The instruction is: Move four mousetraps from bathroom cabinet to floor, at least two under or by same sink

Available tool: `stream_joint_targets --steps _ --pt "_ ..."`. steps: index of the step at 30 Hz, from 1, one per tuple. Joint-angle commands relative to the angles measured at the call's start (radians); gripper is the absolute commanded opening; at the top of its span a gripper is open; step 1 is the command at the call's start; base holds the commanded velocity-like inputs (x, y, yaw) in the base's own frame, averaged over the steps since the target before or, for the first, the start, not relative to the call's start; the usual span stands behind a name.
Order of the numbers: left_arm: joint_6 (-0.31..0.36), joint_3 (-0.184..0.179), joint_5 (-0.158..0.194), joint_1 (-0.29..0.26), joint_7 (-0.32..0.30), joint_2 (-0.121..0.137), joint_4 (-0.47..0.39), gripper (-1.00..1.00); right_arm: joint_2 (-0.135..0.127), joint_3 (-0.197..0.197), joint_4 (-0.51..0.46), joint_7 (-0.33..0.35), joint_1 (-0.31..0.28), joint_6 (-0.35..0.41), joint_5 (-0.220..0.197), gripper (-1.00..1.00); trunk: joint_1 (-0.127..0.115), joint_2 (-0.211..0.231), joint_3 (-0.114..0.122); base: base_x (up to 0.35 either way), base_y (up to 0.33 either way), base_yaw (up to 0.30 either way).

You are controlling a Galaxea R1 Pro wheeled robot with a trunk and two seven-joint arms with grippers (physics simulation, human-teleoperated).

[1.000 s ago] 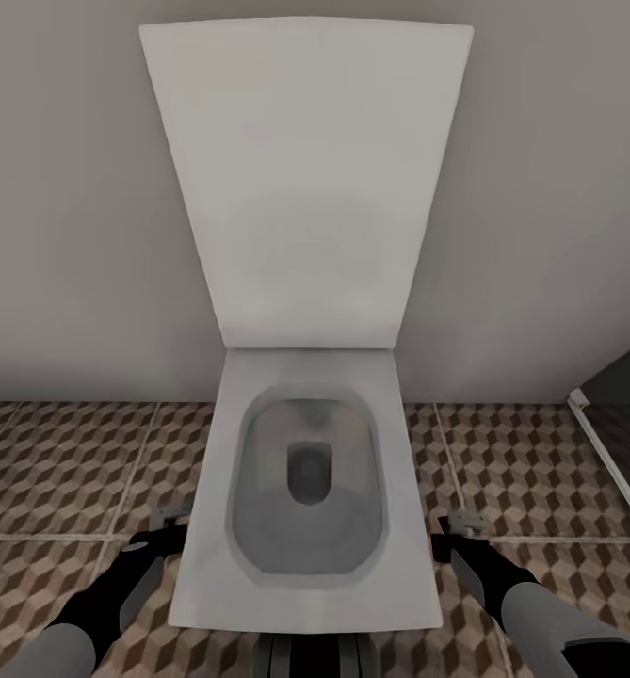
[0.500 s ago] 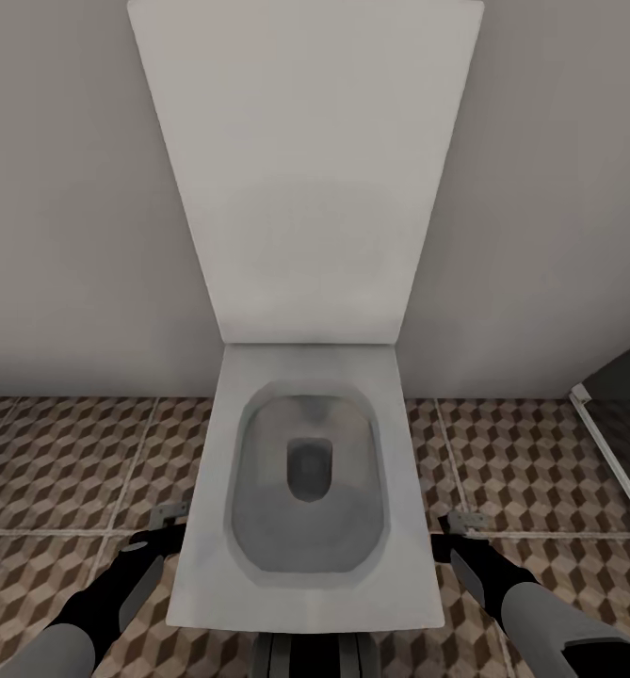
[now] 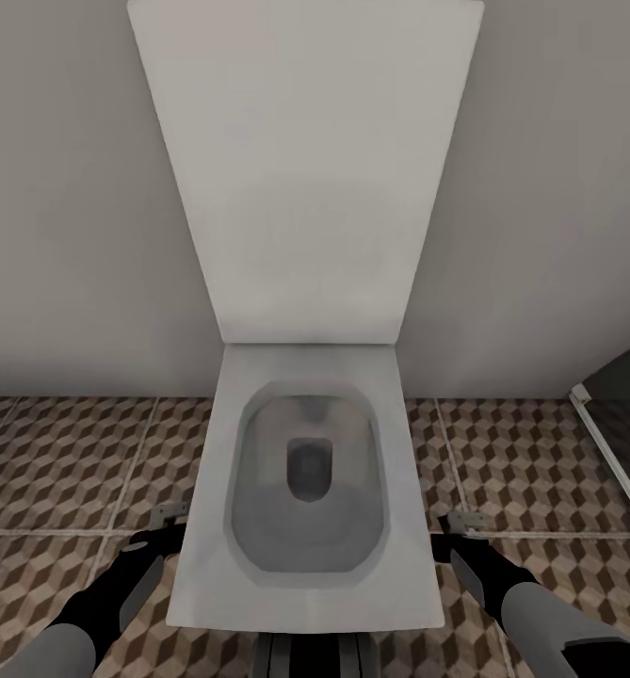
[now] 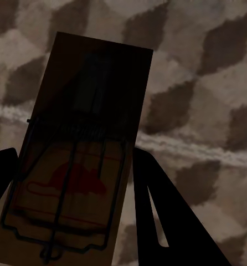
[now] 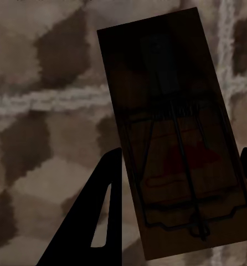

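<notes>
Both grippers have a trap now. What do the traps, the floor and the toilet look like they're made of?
Traps: brown matte boards, probably wood, with thin dark wire parts, likely metal, and a red printed mouse. Floor: square tiles with a printed cube pattern and pale grout, probably ceramic. Toilet: smooth, plain white, likely glazed ceramic, lid perhaps plastic.

left mousetrap [image 4: 79,160]: brown board, wire bar, red mouse print, above tiled floor [image 4: 212,83] | right mousetrap [image 5: 173,144]: same

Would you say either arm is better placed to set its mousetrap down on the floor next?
Neither clearly: the left pincer and right pincer each grip a mousetrap above the tiled floor, flanking the toilet symmetrically.
</notes>
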Motion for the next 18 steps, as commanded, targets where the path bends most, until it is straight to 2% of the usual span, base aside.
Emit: stream_joint_targets --steps 1,6,11,18 --pt "0.004 -0.008 0.006 0.0 0.009 0.002 -0.002 -1.0 -0.001 0.008 -0.002 -0.005 0.0 0.005 -0.011 -1.0 0.0 0.0 -0.001 0.0 0.0 0.0" --pt "0.003 -0.008 0.007 0.0 0.01 0.003 -0.001 -1.0 -0.001 0.007 -0.002 -0.005 0.001 -0.021 -0.011 -1.0 0.0 0.0 -0.001 0.0 0.0 0.0" --pt "0.001 -0.007 0.007 0.0 0.01 0.003 0.001 -1.0 -0.001 0.007 -0.002 -0.005 0.001 -0.086 -0.013 -1.0 0.0 0.0 -0.001 0.0 0.0 0.0" --pt "-0.001 -0.007 0.006 0.0 0.011 0.003 0.003 -1.0 0.0 0.007 -0.002 -0.005 0.001 -0.103 -0.014 -1.0 0.0 0.0 -0.001 0.0 0.0 0.0"
